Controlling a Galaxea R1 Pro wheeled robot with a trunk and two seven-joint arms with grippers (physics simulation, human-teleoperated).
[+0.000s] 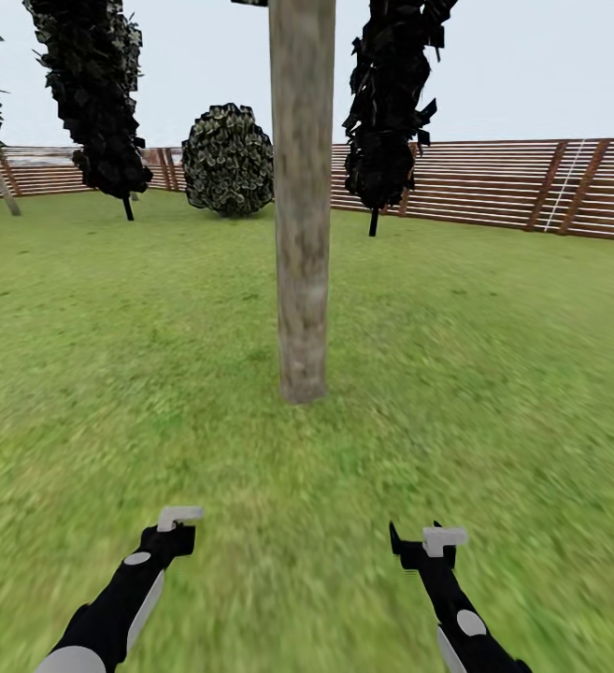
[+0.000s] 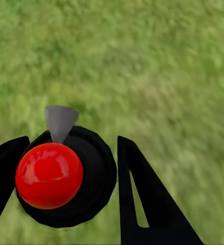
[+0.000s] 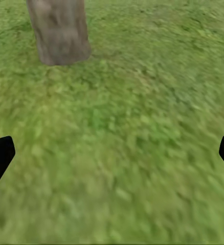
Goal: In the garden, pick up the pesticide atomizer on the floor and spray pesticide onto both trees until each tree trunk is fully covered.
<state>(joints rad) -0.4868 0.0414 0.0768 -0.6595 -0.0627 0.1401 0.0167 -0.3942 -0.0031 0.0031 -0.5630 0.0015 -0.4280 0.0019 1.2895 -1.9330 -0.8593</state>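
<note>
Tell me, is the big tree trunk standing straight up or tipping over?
Standing straight up. In the head view the tree trunk rises vertically from the grass, with no lean to either side.

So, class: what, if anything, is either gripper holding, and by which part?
The left gripper holds the pesticide atomizer by its round black body, fingers on either side. The right gripper is open and empty.

Site: outdoor garden, simulated render | Ground: green lawn (image 1: 493,374) throughout, grass blurred | Boundary: brown slatted wooden fence (image 1: 493,192) along the far edge | Planting: thick grey-brown tree trunk (image 1: 302,215) centre; dark cypress-like trees (image 1: 96,93); rounded shrub (image 1: 228,161), possibly a clipped bush | Overhead: pale open sky (image 1: 531,65)
</note>
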